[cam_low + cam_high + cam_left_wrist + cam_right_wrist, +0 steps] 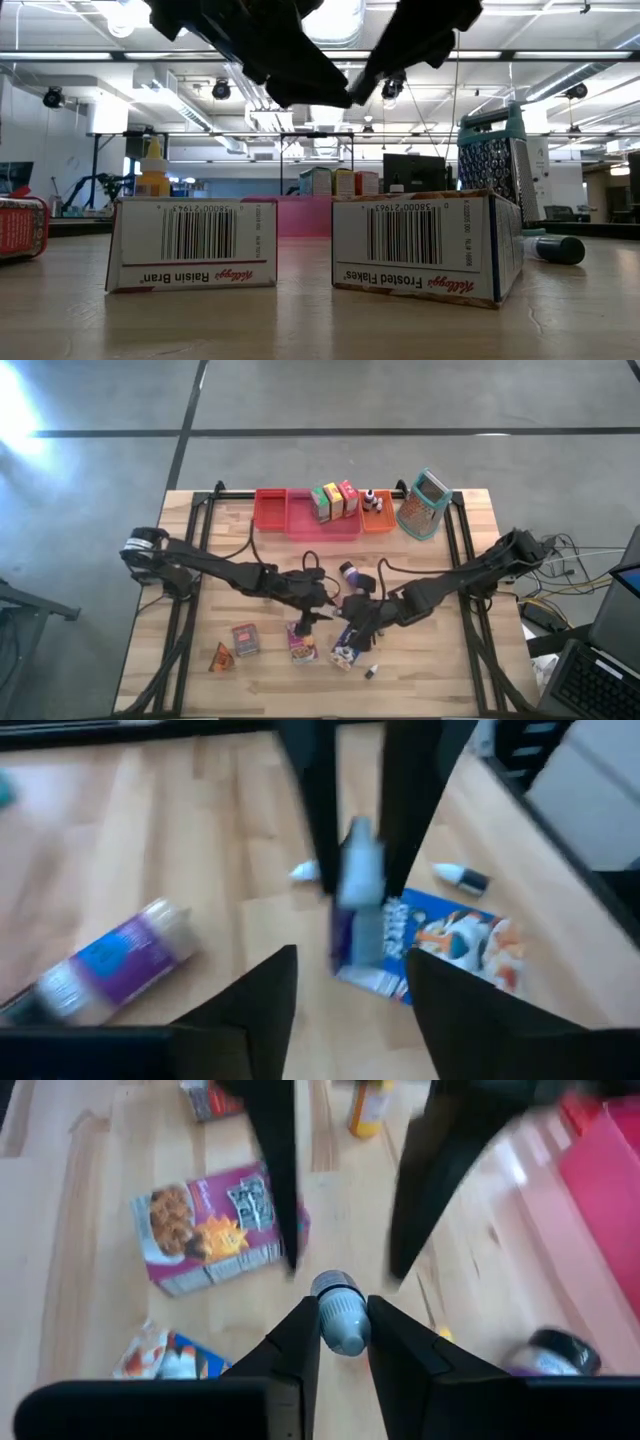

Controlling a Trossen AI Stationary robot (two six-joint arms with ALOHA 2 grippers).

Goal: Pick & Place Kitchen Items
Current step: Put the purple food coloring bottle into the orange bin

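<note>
1. The right gripper (335, 1342) is clamped on a small grey-capped bottle (339, 1313), held above the wooden table (440, 670).
2. The left gripper (345, 985) stands open just opposite, apparently clear of the bottle.
3. Below lie a purple cereal box (215, 1227) and a blue cereal box (455, 940).

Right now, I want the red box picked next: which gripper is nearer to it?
Left. The left gripper hovers right of the red box, behind the purple box; the right gripper is farther right, by the blue box.
</note>
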